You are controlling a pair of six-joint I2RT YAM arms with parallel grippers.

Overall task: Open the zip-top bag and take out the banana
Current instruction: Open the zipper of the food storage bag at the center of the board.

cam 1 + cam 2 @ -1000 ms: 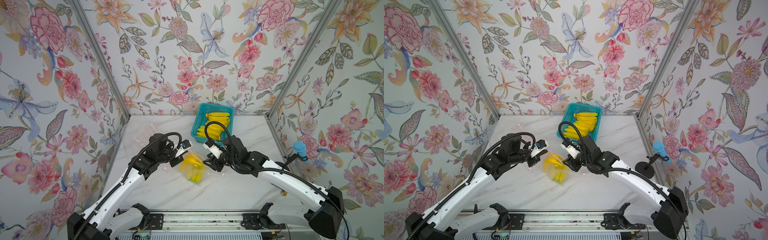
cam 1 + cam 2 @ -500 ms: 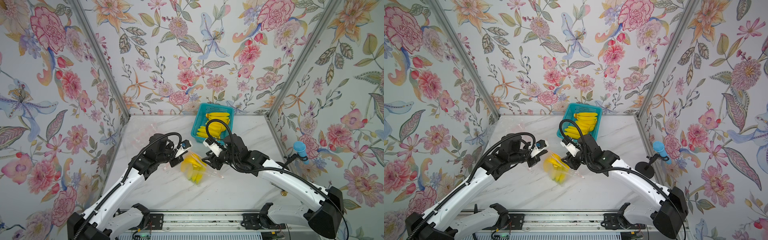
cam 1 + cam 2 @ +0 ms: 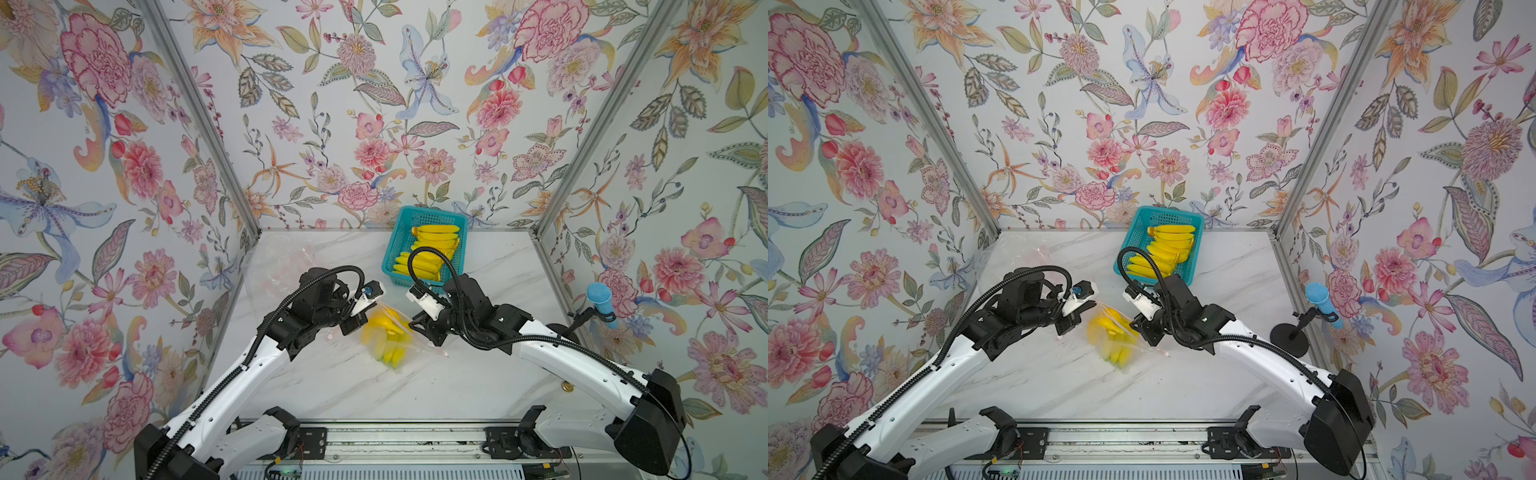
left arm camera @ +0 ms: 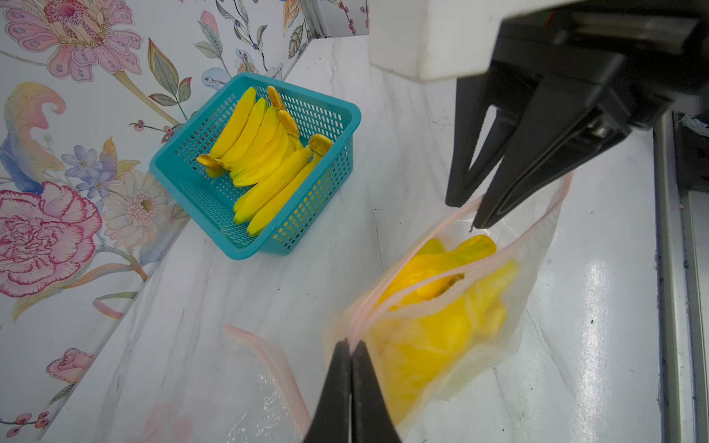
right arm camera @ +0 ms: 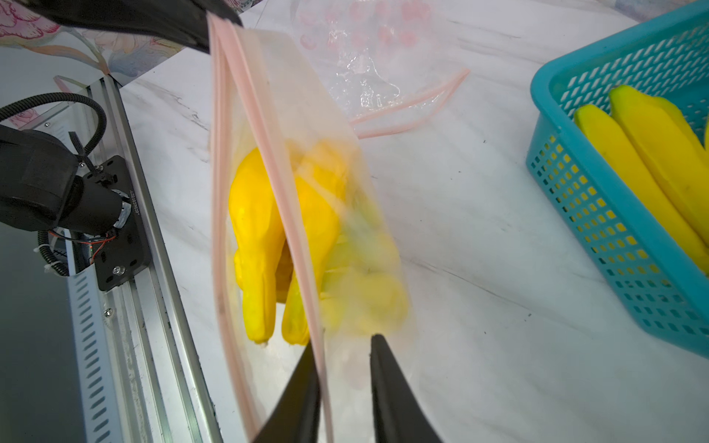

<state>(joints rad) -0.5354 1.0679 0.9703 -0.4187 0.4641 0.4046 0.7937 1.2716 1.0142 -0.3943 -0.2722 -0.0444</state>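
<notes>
A clear zip-top bag [image 3: 395, 345] with a pink zip strip hangs just above the marble table, with a yellow banana bunch [image 3: 380, 330] inside. My left gripper [image 4: 351, 343] is shut on one corner of the bag's zip edge [image 4: 358, 322]. The bag's mouth is partly parted, and the banana [image 5: 257, 230] shows through the gap. My right gripper [image 5: 343, 341] is near the middle of the mouth's rim. Its jaws stand a small gap apart, with one pink rim strip [image 5: 318, 353] between them, against one finger. Both grippers, the left [image 3: 1084, 318] and the right [image 3: 1139, 328], flank the bag [image 3: 1115, 336] in both top views.
A teal basket [image 3: 392, 249] holding several bananas stands at the back, just beyond the right arm. Empty clear bags [image 3: 282, 266] lie at the back left. A blue microphone [image 3: 598, 299] on a stand is at the right edge. The metal rail [image 5: 126, 268] runs along the front.
My right gripper has stayed at the bag's mouth and its jaws have narrowed around one rim strip. The left gripper has kept its hold; the bag swayed slightly.
</notes>
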